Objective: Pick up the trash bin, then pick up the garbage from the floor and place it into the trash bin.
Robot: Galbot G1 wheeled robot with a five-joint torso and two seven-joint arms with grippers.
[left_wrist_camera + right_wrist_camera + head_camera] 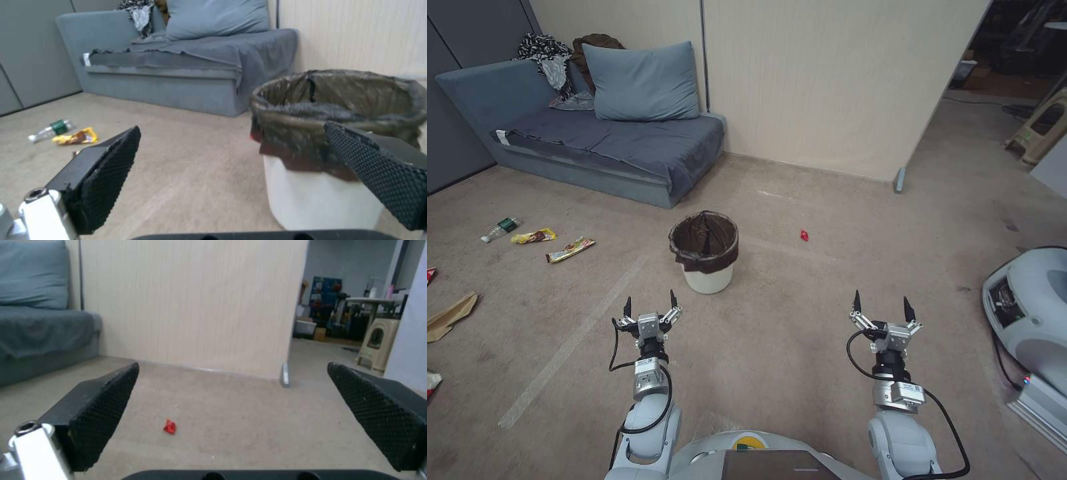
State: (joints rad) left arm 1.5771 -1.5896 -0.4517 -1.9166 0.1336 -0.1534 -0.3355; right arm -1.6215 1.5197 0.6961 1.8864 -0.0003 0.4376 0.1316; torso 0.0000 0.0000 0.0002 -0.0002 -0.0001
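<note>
Step one is still ahead of us: the trash bin stands upright on the floor, untouched, out in the open in front of the sofa. Our left gripper hangs just short of it, slightly to its left, jaws spread wide; we judge it must reach forward and close on the rim. Our right gripper, equally wide and empty, hovers well apart. Wrappers and a small bottle lie far left; a red scrap lies right of the bin.
</note>
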